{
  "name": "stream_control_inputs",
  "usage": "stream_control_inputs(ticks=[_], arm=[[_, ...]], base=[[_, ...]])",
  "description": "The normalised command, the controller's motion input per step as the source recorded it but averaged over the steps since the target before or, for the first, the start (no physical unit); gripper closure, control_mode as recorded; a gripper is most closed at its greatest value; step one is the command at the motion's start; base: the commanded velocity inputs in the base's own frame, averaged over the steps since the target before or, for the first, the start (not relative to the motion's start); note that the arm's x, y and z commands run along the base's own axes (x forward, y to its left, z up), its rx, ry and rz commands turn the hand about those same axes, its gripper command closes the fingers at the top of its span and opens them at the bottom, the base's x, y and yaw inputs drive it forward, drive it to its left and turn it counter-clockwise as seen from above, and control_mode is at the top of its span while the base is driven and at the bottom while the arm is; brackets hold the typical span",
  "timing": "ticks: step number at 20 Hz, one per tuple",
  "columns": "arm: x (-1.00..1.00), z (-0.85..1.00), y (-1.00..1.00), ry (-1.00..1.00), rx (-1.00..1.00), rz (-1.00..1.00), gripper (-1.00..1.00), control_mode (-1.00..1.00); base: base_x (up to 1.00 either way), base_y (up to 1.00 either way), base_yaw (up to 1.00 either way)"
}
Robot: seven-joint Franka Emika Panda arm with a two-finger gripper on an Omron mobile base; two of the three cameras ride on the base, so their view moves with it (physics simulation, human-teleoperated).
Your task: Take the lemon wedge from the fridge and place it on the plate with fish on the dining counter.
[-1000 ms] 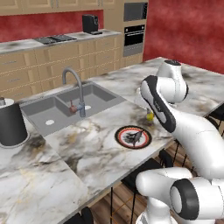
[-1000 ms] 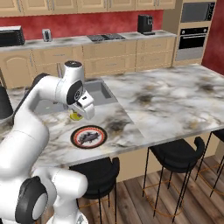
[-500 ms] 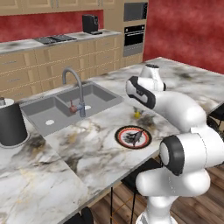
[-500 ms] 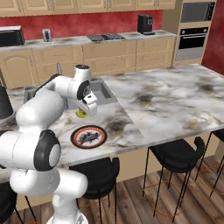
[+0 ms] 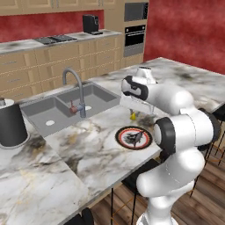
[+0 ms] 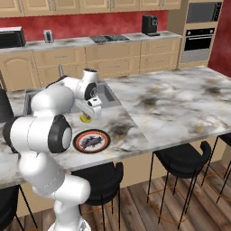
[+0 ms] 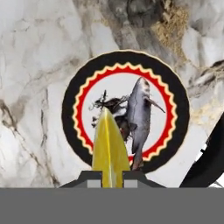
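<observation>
Lemon wedge held over the desk, beside the plate.

The pincer [image 7: 109, 177] is clamped narrow on the lemon wedge [image 7: 109, 146], which juts forward between its tips (bright yellow, pointed end leading). In the hand view the wedge lies across the near side of the plate [image 7: 126, 111], a black disc with a red zigzag ring and a grey fish [image 7: 139, 118] on its pale middle. From the base cameras the wedge [image 5: 132, 116] hangs just above the marble desk [image 5: 92, 145], near the plate's [image 5: 134, 137] far edge. Beyond it sit the sunken sink [image 5: 66, 110] and arched tap [image 5: 74, 90].
</observation>
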Motion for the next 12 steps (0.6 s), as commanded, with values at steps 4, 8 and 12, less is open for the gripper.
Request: stream_control_inputs(ticks=[4,8,12], arm=[[0.25,-0.67,0.05,0.01,-0.10,0.00,1.00,-1.00],[0.36,-0.49,0.07,0.00,-0.10,0.00,1.00,-1.00],[0.44,-0.34,0.07,0.00,-0.05,0.00,1.00,-1.00]], base=[[0.00,0.00,0.00],[0.00,0.00,0.00],[0.00,0.00,0.00]])
